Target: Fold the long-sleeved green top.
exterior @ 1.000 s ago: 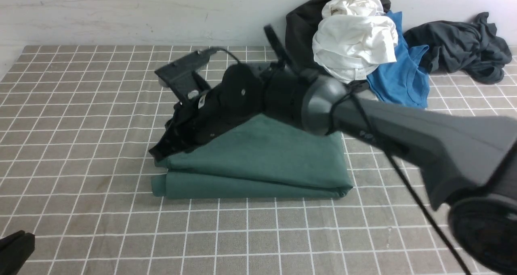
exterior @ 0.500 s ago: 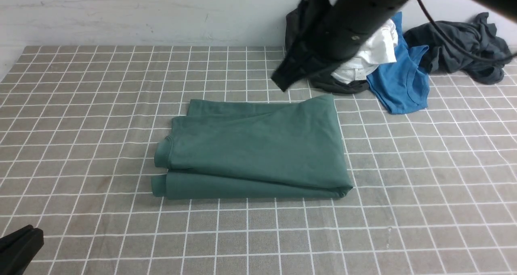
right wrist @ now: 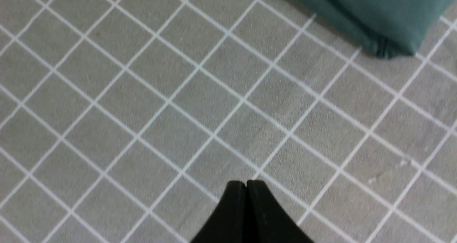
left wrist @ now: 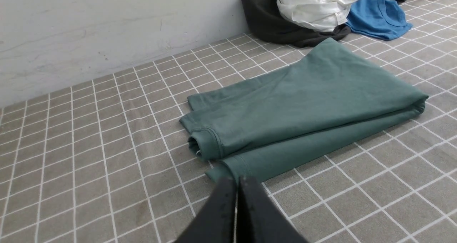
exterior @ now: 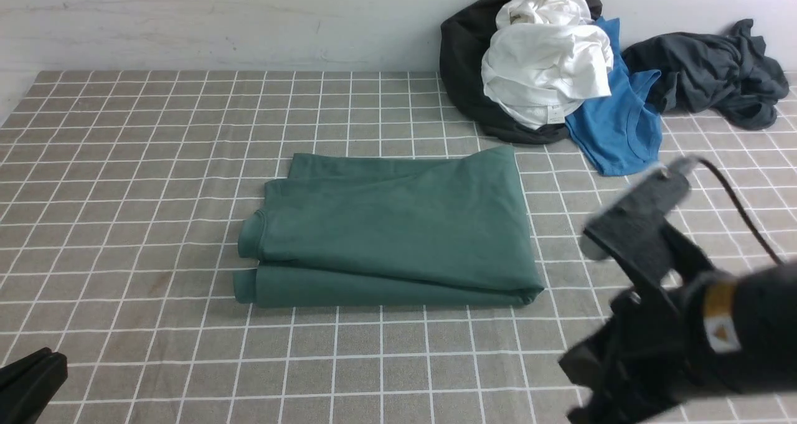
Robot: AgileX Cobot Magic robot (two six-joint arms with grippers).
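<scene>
The green long-sleeved top [exterior: 386, 231] lies folded into a flat rectangle in the middle of the checked cloth, with stacked layers along its near and left edges. Nothing touches it. My left gripper [exterior: 31, 380] hovers well above the table at the front left corner, shut and empty; in the left wrist view its closed fingertips [left wrist: 237, 180] point at the top [left wrist: 303, 104], just short of its near left corner. My right arm [exterior: 660, 343] hangs blurred at the front right, clear of the top. Its gripper [right wrist: 246, 182] is shut and empty above bare cloth, with the top's corner [right wrist: 375, 14] beyond it.
A heap of clothes lies at the back right against the wall: a black garment [exterior: 464, 56], a white one [exterior: 548, 69], a bright blue tank top [exterior: 622, 125] and a dark grey one [exterior: 710, 69]. A grey checked cloth [exterior: 124, 162] covers the table.
My right arm has lifted off the top's left part, swung up past the clothes heap and come down at the front right. The folded top now lies uncovered. The left gripper has barely moved.
</scene>
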